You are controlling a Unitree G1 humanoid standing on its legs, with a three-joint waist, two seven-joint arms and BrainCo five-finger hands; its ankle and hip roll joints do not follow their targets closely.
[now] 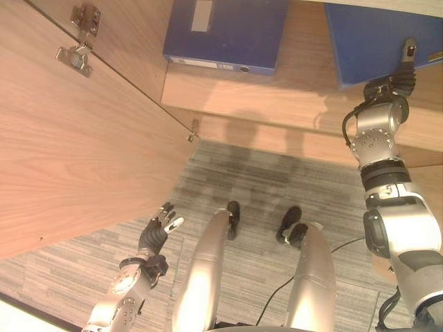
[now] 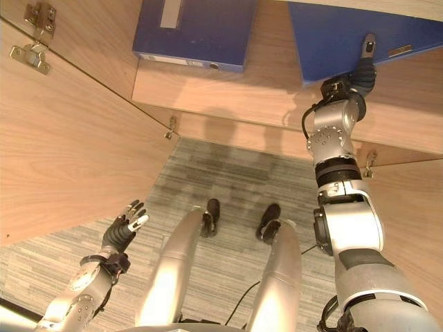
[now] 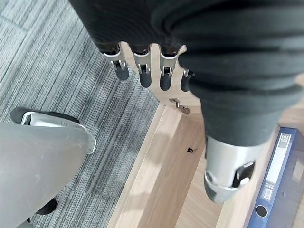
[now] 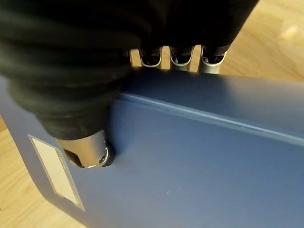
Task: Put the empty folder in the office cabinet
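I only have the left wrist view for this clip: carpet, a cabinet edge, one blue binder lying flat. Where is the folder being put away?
Observer: A second blue folder sits on the cabinet shelf, right of the flat binder.
Operator: Is the right hand on it?
Observer: Yes, the right hand grips it, fingers over its top edge, thumb on its face.
Operator: And the left hand?
Observer: The left hand hangs low beside the open cabinet door, fingers relaxed, holding nothing.

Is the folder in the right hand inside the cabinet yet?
In, resting on the shelf. The right hand grips the folder, fingers over its edge, thumb on its face.
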